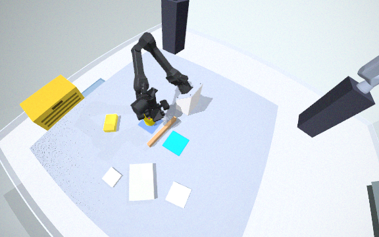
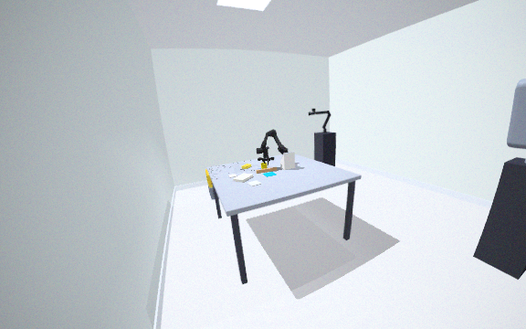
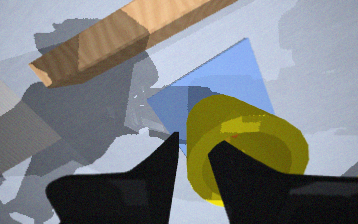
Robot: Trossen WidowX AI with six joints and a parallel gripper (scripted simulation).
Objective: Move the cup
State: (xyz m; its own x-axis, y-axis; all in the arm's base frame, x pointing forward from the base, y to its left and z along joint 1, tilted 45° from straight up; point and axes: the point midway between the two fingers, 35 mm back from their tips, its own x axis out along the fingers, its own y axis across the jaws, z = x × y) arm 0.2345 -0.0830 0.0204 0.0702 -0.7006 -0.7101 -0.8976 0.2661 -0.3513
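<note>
The yellow cup (image 1: 149,122) (image 2: 264,165) (image 3: 215,111) stands on the blue pad (image 1: 152,130) (image 3: 235,65). A speck of red shows inside it in the wrist view; the other marbles are hidden. My gripper (image 1: 154,115) (image 2: 266,160) (image 3: 192,136) is low at the cup, partly open. In the wrist view one fingertip is just left of the cup, with a narrow gap to its wall, and the other is over the cup's mouth. Whether that finger reaches inside is unclear. The cyan pad (image 1: 176,143) (image 2: 269,175) has nothing on it.
A wooden bar (image 1: 162,131) (image 2: 268,170) (image 3: 115,40) lies between the two pads. A pale upright block (image 1: 189,103) (image 2: 289,161) stands beside the arm. A yellow block (image 1: 110,123) (image 2: 247,166) lies on the cup's other side. A white box (image 1: 142,182) and two white squares lie farther off.
</note>
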